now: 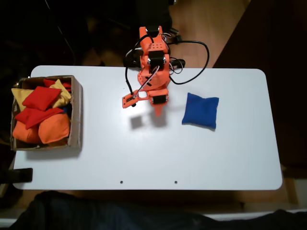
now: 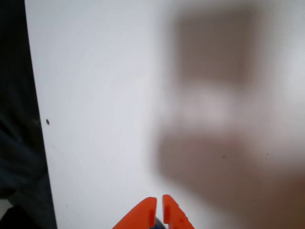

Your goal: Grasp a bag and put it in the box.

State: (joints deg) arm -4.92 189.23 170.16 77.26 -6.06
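Observation:
The royal-blue bag point(image 1: 200, 110) lies flat on the white table point(image 1: 144, 153), right of centre in the fixed view. The brown cardboard box point(image 1: 76, 115) stands at the table's left edge, filled with red, orange and yellow beanbags. My orange gripper point(image 1: 158, 111) hangs above the table just left of the bag, apart from it, pointing toward the near edge. In the wrist view the two orange fingertips point(image 2: 151, 214) sit close together at the bottom edge with only a thin slit between them, and the gripper point(image 2: 159, 210) holds nothing.
The arm's base point(image 1: 152, 43) and black cables point(image 1: 196, 52) sit at the table's far edge. A dark cloth point(image 1: 96, 213) lies below the near edge. Two small holes point(image 1: 121, 182) mark the front of the table top.

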